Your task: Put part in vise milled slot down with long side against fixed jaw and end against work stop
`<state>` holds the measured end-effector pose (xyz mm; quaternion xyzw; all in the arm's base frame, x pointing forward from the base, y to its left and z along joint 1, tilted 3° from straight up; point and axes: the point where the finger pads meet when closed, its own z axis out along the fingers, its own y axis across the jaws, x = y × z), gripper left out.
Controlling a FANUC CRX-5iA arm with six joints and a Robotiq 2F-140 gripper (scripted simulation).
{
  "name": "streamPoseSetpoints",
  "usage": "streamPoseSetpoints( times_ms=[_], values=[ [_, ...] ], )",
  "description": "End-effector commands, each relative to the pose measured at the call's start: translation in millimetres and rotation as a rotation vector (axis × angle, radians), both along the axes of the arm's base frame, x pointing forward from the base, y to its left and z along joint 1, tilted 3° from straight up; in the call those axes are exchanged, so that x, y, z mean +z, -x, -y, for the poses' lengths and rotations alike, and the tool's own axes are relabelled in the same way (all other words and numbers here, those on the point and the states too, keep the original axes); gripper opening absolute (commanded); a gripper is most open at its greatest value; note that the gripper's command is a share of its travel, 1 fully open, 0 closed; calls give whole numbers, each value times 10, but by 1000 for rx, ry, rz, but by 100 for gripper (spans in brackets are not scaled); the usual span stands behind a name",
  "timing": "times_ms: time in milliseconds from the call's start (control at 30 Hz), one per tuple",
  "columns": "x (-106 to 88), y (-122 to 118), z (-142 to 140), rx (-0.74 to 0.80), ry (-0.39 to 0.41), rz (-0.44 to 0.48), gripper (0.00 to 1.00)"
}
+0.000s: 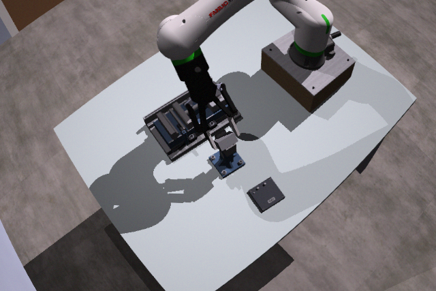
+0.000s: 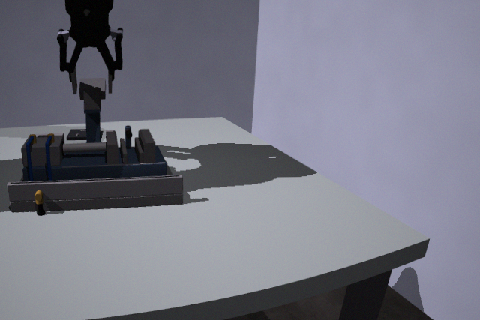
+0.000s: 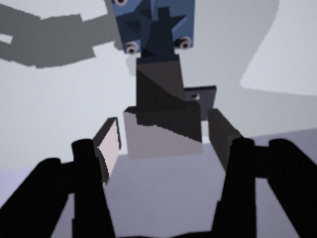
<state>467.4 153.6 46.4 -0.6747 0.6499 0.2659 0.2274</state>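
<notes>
The part (image 1: 225, 140), a grey block, lies tilted in the V-block (image 1: 227, 159), a post on a blue base. It also shows in the side view (image 2: 93, 85) and in the wrist view (image 3: 163, 128). My gripper (image 1: 223, 137) is above the V-block with one finger on each side of the part. In the wrist view the gripper (image 3: 165, 141) is open, with a small gap between each finger pad and the part. The infeed plate (image 1: 266, 194) is bare. The vise (image 1: 182, 122) stands open behind the V-block, with nothing between its jaws (image 2: 131, 146).
The robot's base block (image 1: 308, 69) stands at the back right of the table. A long grey rail (image 2: 94, 192) with a yellow knob runs along the vise's near side. The vise's air cylinder (image 2: 83, 148) with blue hoses is at the left.
</notes>
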Motion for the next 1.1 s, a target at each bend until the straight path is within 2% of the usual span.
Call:
streamPoseSetpoints(
  times_ms=[0,433,1067],
  values=[
    [-2,-1,3,0,-12,-1,51],
    [-10,-1,12,-2,-59,-3,51],
    [-15,-1,17,-3,-87,-4,51]
  ],
)
